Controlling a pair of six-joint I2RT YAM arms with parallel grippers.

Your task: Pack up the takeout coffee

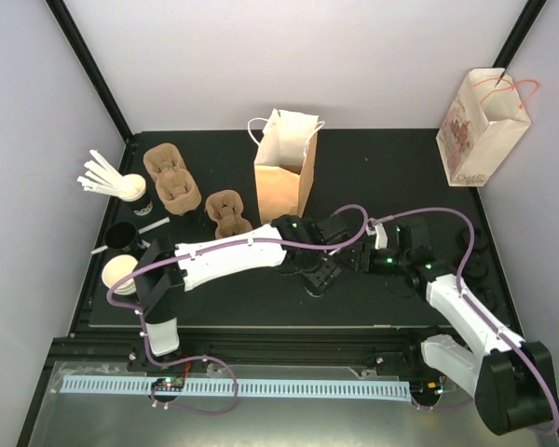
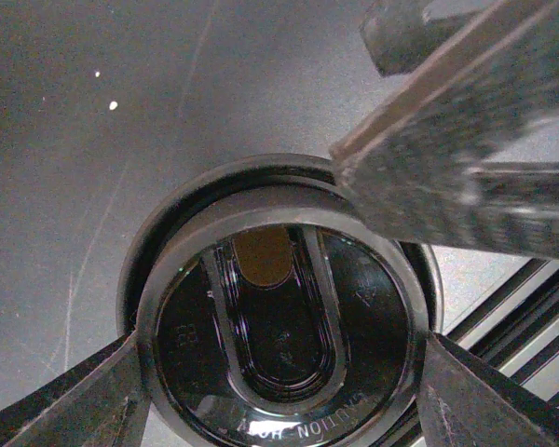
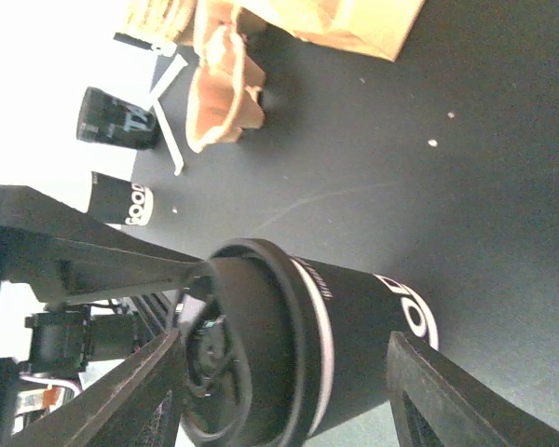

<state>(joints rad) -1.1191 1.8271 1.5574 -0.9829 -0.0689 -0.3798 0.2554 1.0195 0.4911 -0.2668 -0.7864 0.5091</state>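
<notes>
The takeout coffee is a black paper cup (image 3: 363, 312) with white lettering and a black lid (image 2: 279, 345) sitting on its rim. It stands on the dark mat just in front of the brown paper bag (image 1: 284, 172). The arms mostly hide it in the top view. My left gripper (image 2: 284, 396) hangs straight above it, and its fingers (image 2: 70, 400) press the lid's rim on both sides. From the right, my right gripper (image 3: 284, 345) has its jaws open beside the cup's body. One right finger (image 2: 466, 168) shows by the lid.
Two cardboard cup carriers (image 1: 172, 177) (image 1: 228, 212) lie left of the bag. Farther left are white stirrers (image 1: 102, 175), a spare black cup (image 1: 121, 237) and a cream stack (image 1: 119, 272). A patterned paper bag (image 1: 480, 130) leans at the back right.
</notes>
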